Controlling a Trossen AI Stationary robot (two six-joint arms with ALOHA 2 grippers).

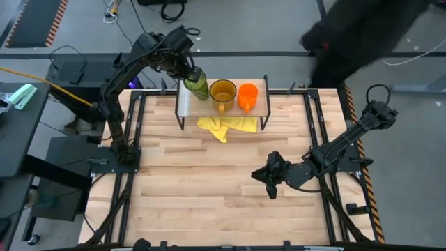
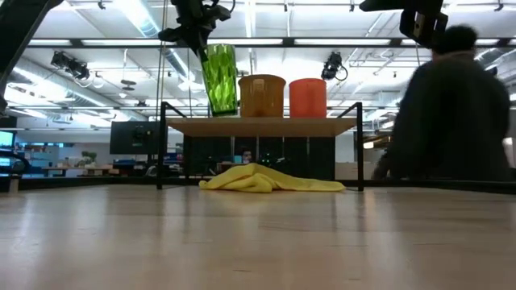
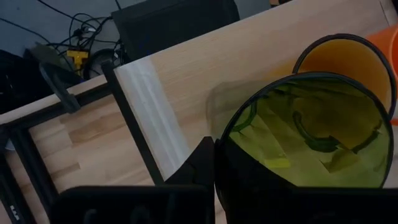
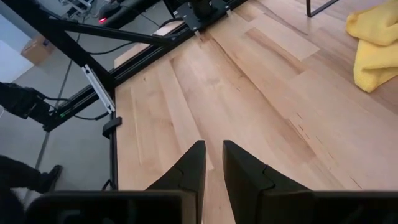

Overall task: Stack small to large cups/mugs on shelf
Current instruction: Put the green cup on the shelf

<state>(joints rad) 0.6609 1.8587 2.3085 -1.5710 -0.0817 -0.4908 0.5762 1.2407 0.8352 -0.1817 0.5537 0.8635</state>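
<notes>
Three cups stand in a row along the shelf (image 1: 259,108), a low wooden rack on black legs. These are the green tumbler (image 2: 220,79), the amber mug (image 2: 262,95) and the orange mug (image 2: 307,97). My left gripper (image 1: 182,64) is over the shelf's whitish end, shut on the tumbler (image 1: 198,84). The amber mug (image 1: 223,93) and orange mug (image 1: 248,96) rest on their bases. My right gripper (image 1: 269,178) hovers slightly open over the table's right near part, touching nothing. My left gripper holds the green tumbler at its rim (image 3: 231,134), coming from above and slanting from the table's left. One finger (image 3: 199,163) lies against the outside of the wall; the tumbler hides the other. The tumbler leans slightly. Whether its base (image 2: 224,113) touches the shelf top, I cannot tell.
A crumpled yellow cloth (image 1: 226,127) lies on the table under the shelf's near edge. Black rails (image 1: 319,132) run along the table's sides. A person in dark clothing (image 2: 459,113) is beyond the far right corner. Bare wood (image 4: 261,99) stretches in front of the right gripper.
</notes>
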